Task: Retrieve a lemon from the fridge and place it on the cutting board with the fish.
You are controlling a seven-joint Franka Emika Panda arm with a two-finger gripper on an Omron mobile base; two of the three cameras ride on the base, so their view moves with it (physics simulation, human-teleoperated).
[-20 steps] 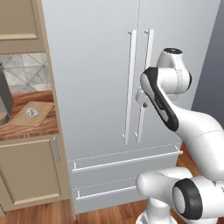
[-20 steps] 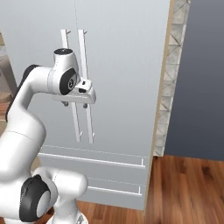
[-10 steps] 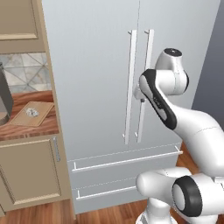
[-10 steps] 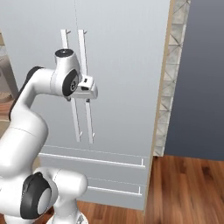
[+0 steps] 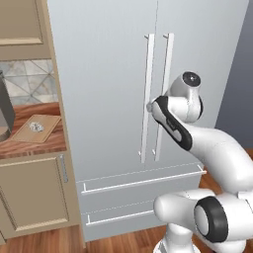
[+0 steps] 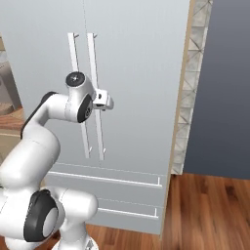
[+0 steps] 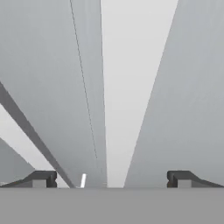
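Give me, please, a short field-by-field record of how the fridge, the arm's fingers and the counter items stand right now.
fridge: both doors shut, drawers shut
door handles: two vertical bars side by side, right door handle, left door handle
gripper: open, close in front of the door, right door handle running between the fingers, not clamped
cutting board: flat on the wood counter left of the fridge
fish: lying on the cutting board
lemon: not visible
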